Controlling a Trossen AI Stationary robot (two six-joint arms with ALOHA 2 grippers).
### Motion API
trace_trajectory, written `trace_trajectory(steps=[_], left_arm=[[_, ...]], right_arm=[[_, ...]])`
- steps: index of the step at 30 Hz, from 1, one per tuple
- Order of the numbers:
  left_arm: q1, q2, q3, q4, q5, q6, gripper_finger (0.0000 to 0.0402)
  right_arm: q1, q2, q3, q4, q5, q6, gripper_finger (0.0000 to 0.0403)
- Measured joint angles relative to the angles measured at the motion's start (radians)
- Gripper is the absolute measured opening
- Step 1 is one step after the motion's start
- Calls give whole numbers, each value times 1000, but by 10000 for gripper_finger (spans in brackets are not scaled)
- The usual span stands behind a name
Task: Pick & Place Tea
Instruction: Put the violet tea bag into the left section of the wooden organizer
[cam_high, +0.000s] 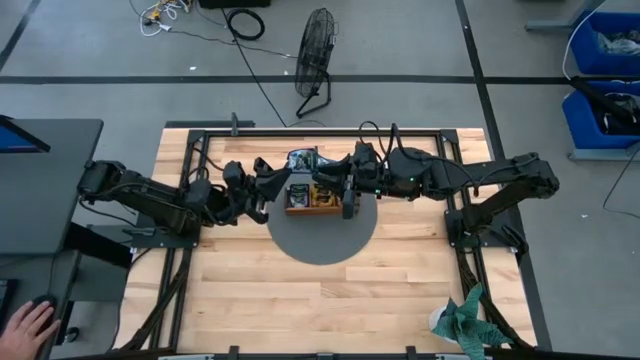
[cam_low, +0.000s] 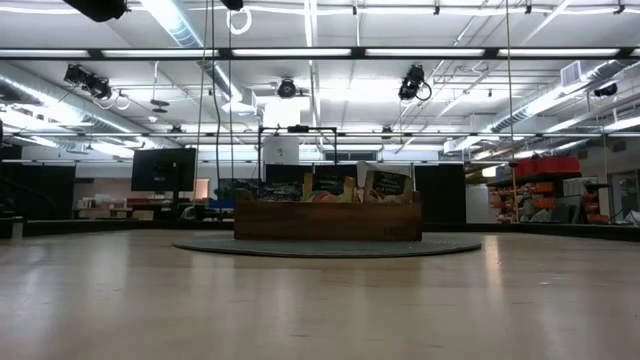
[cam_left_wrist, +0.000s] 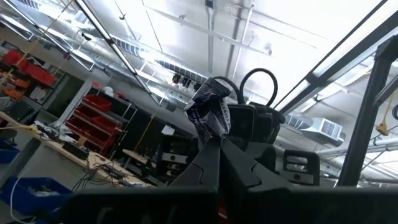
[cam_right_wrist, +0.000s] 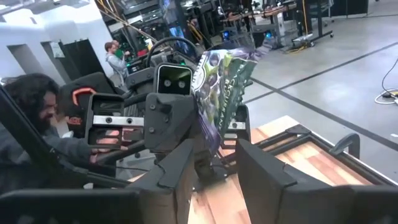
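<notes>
1. Left gripper (cam_left_wrist: 219, 134): fingers pressed together, pinching one crumpled blue-and-white sachet (cam_left_wrist: 210, 107) by its lower edge; raised off the table (cam_high: 250, 290), high enough to be missing from the low view.
2. Held sachet: upright above the left fingertips, in the air, directly in front of the right gripper (cam_right_wrist: 224, 167) and close to it.
3. Right gripper: fingers spread, nothing between them; faces the left gripper across the sachet, as shown in the right wrist view. Possibly a hand-over, though not certain from these views.
4. Tray (cam_low: 327, 220): below both grippers and just beside them, on a round grey mat (cam_high: 325, 245) at the middle of the table.
5. Other sachets (cam_low: 388, 183): standing upright in the tray, tops showing above its wall in the low view; count not clear.
6. Progress, as a judgement: several sachets appear already placed, one in hand and not yet set down; no loose sachets visible on the table within reach of either gripper, so probably late in the task.
7. Left to do: lowering the held sachet into a compartment and releasing it.
</notes>
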Motion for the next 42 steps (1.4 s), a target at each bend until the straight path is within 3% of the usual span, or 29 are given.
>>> trace_trajectory(steps=[5, 13, 19, 25, 35, 42], left_arm=[[0, 0, 0, -1, 1, -2, 1], [0, 0, 0, -10, 0, -21, 1], [0, 0, 0, -27, -1, -28, 12], [0, 0, 0, -93, 2, -70, 65], [1, -11, 0, -214, 78, -142, 131], [36, -67, 0, -514, 224, -342, 139]], right_arm=[[-13, 0, 0, 1, -18, 10, 107], [-22, 0, 0, 5, -32, 9, 8], [-24, -6, 0, -18, -35, 4, 3], [-44, -48, 0, -142, -76, 26, 1], [-66, -76, 1, -415, -274, 65, 1], [-74, -76, 1, -601, -459, 92, 0]])
